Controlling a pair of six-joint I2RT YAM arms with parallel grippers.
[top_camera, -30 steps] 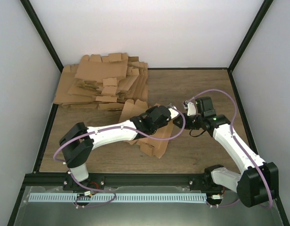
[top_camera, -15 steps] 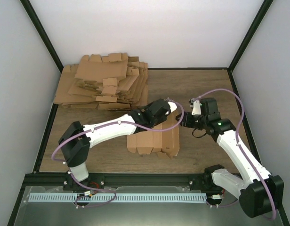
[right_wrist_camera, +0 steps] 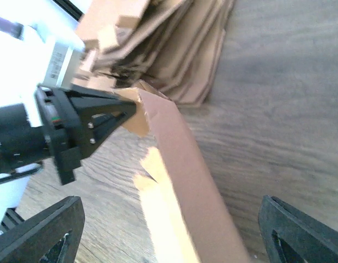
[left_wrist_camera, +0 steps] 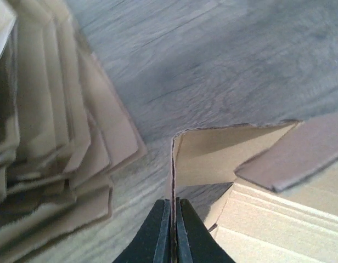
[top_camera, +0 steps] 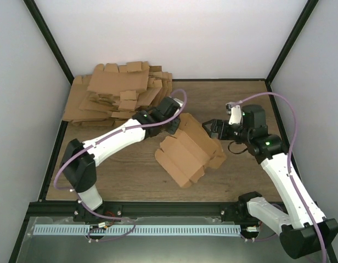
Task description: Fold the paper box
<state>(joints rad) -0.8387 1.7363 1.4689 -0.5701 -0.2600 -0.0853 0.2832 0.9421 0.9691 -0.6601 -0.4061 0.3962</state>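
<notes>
Status: L side is pinching, R side is not.

left gripper (top_camera: 174, 125): jaws together, clamped on a thin cardboard edge at the far-left corner of the paper box (top_camera: 188, 156). In the L wrist cam the sheet edge runs straight up out of the pinch and a flap opens out to the right of it.

right gripper (top_camera: 214, 129): jaws wide apart, holding nothing. It sits just off the box's far-right edge. Can't tell from overhead whether a finger touches the cardboard.

Box pos: mid-table (top_camera: 240, 98), between the two grippers, right beside the pile of blanks (top_camera: 122, 93) at far left. It's partly formed, not flat. The clamped corner looks lifted and the rest slopes down toward the near side. Creases and panels show, but none look locked.

Key relation: in the R wrist cam a box panel runs lengthwise up the gap between the open fingers, toward the L gripper at its far end. So the panel's long axis points roughly from R to L, and both grippers sit on the same far edge at opposite ends.

My read: the R gripper is nearer the free end, so the next grab is its job, with L as the anchor. It needs to close across the panel's thickness, not along it. Risk: the sheet is floppy and may slip between the open fingers or pivot about the L pinch.
</notes>
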